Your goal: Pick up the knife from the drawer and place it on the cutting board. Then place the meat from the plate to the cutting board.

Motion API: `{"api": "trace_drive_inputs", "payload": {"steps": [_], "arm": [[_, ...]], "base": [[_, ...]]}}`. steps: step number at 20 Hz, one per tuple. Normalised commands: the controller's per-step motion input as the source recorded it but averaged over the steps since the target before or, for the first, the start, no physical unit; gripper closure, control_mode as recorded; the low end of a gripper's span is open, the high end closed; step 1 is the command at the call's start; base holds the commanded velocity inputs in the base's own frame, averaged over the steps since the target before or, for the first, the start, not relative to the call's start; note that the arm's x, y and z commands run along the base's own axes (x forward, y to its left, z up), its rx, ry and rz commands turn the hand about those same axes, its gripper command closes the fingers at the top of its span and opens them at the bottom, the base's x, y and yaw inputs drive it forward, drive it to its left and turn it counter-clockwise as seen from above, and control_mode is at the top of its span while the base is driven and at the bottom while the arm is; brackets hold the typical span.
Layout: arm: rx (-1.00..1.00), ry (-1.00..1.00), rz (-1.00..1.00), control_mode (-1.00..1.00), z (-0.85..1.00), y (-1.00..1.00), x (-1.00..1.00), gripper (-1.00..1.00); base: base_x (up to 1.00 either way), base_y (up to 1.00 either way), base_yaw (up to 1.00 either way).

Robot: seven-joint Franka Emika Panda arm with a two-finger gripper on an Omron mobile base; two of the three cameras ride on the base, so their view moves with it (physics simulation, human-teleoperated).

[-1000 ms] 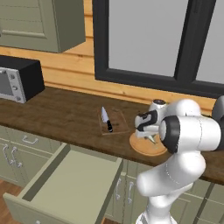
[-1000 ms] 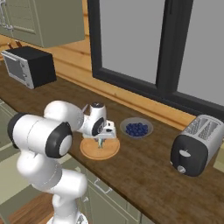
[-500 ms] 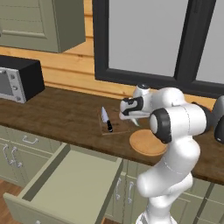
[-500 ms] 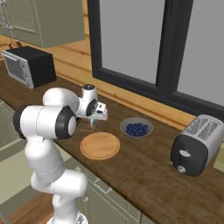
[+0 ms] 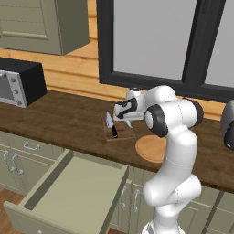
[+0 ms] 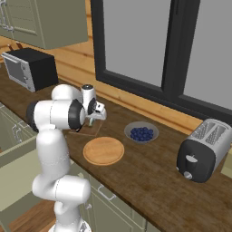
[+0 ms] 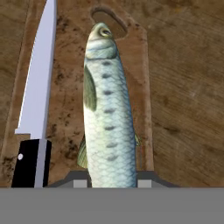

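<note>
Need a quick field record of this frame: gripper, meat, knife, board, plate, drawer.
gripper: shut on the meat, over the cutting board
meat: a pale scaly fish held between the fingers, hanging above the board
knife: lying flat on the board, beside the fish
cutting board: on the dark counter, left of the plate
plate: bare, on the counter
drawer: pulled open
extras: bowl of blueberries, toaster, microwave

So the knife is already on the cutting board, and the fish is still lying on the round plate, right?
Not quite. The knife does lie on the cutting board, but the fish is off the plate, which is bare in the right base view. The hand view shows the gripper holding the fish over the board, beside the knife.
</note>
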Motion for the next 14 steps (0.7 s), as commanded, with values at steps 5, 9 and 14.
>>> {"api": "trace_drive_inputs", "payload": {"steps": [5, 9, 14], "arm": [[0.00, 0.00, 0.00, -1.00, -0.33, 0.20, 0.37, 1.00], [0.00, 0.00, 0.00, -1.00, -0.26, 0.03, 0.17, 1.00], [0.00, 0.00, 0.00, -1.00, -0.18, 0.00, 0.02, -1.00]], "base": [[0.00, 0.00, 0.00], [0.00, 0.00, 0.00], [0.00, 0.00, 0.00]]}}
